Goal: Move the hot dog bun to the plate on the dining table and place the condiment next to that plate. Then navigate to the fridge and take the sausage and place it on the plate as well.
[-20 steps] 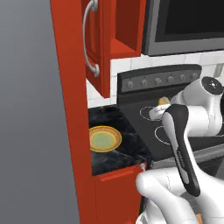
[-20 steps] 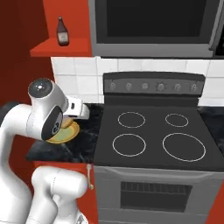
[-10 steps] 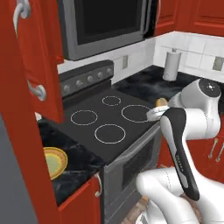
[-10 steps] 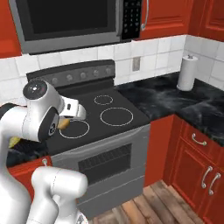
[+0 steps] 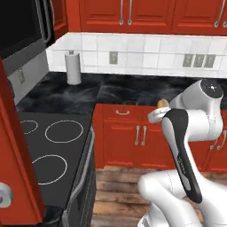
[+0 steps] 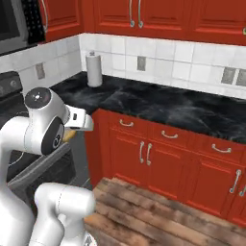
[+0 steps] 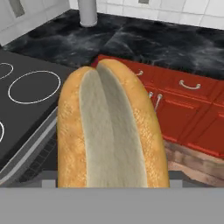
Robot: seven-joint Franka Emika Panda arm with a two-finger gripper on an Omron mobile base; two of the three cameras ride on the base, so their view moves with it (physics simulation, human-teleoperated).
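Matt crumbly bun, glossy veined marble counter

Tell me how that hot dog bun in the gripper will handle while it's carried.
The hot dog bun looks bready and split lengthwise, so it probably squashes under a hard squeeze. It likely weighs little for its bulk. Its rounded oblong crust may roll once set down.

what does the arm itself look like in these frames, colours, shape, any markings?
The arm is glossy white with rounded, bulbous segments. One link carries a long black panel with small pale lettering, too small to read. The joints are capped with dark grey discs, one ringed in black at the shoulder-like joint in the right base view. No loose cables show. The gripper is a pale grey-white block.
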